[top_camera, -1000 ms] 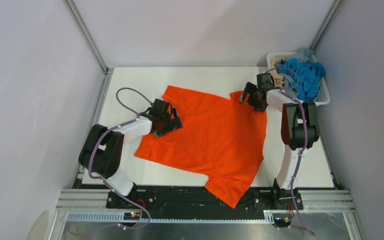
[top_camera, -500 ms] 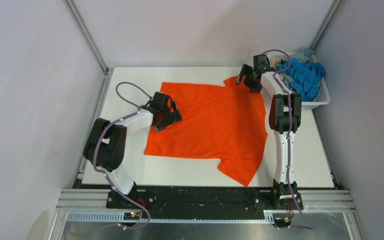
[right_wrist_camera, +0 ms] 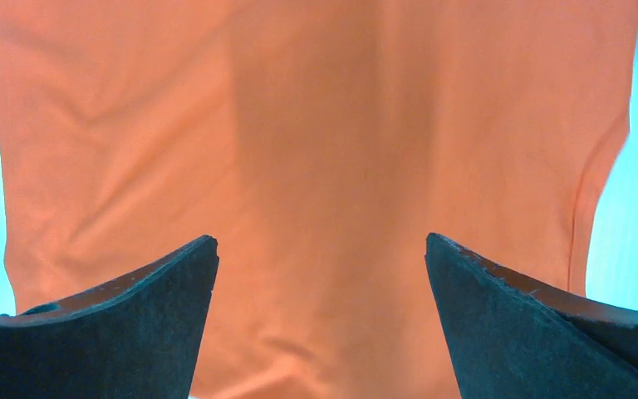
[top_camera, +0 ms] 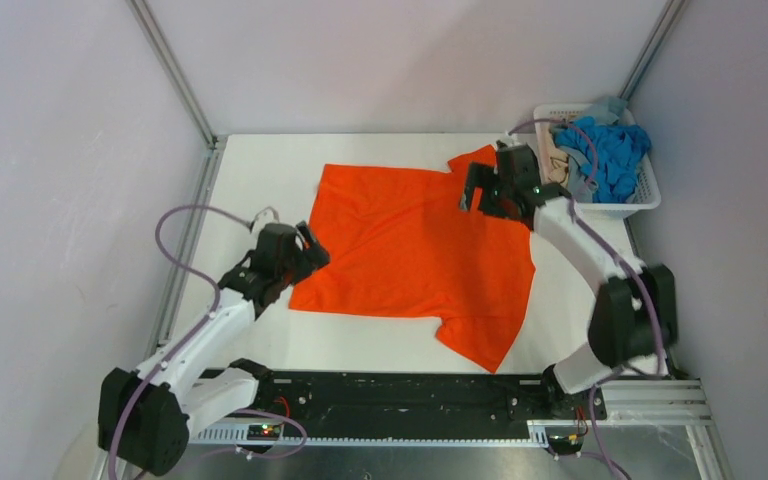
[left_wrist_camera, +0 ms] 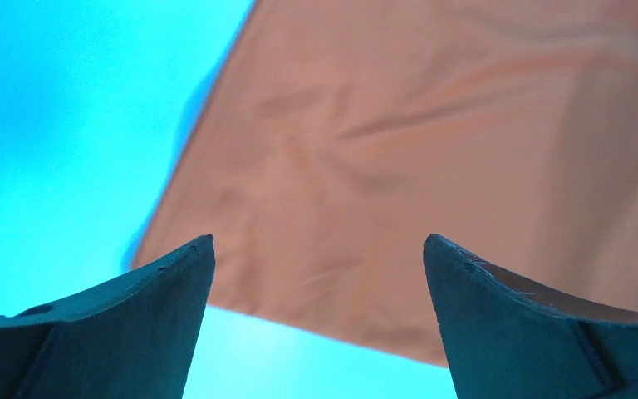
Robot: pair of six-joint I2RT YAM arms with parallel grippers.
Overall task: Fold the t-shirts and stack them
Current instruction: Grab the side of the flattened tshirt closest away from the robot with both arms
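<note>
The bright orange t-shirt (top_camera: 415,250) lies spread flat on the white table (top_camera: 260,160), one sleeve pointing to the near edge. It fills most of the left wrist view (left_wrist_camera: 432,141) and the right wrist view (right_wrist_camera: 316,150). My left gripper (top_camera: 305,258) is open and empty above the shirt's near left corner. My right gripper (top_camera: 480,190) is open and empty above the shirt's far right part. A bright blue t-shirt (top_camera: 610,155), a grey-blue one (top_camera: 608,105) and a beige one (top_camera: 557,160) lie bunched in the basket.
The white slotted plastic basket (top_camera: 628,207) stands at the table's far right corner, just right of my right arm. A metal frame rail (top_camera: 175,80) runs along the left. The arms' base bar (top_camera: 400,395) lies along the near edge.
Both grippers have lifted off the orange shirt. The left arm swung up and left off the cloth. The shirt lies flatter and farther back than one second ago.
</note>
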